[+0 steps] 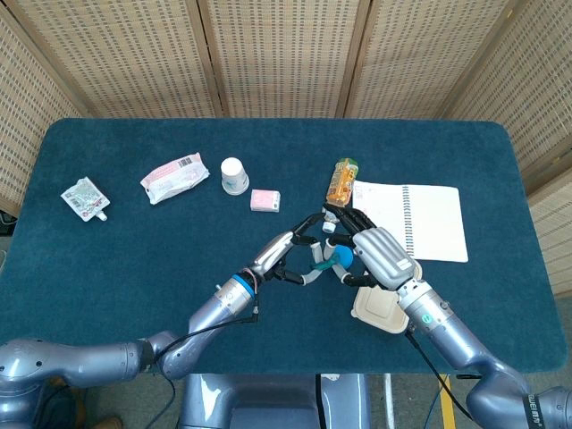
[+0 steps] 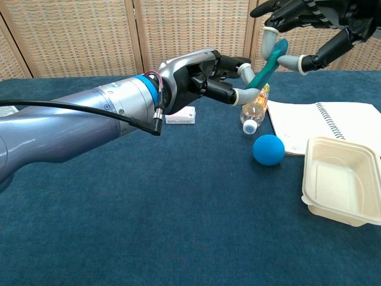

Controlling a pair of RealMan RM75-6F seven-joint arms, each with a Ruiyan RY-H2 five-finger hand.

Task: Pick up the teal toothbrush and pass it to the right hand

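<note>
Holding the teal toothbrush [image 2: 266, 64] aloft above the blue ball [image 2: 268, 149], tilted, lower end pinched in the left hand [image 2: 205, 81]. Meeting it from above with the right hand [image 2: 309, 21], fingers spread, two fingertips [image 2: 269, 31] touching the upper end without clearly grasping.

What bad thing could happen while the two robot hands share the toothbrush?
The left hand pinches only the lower end of the teal toothbrush, and the right hand just has fingers around its top. If the left lets go too soon, it could slip and fall.

Straight below lie the blue ball and the bottle, so a dropped brush might knock them rolling.
</note>
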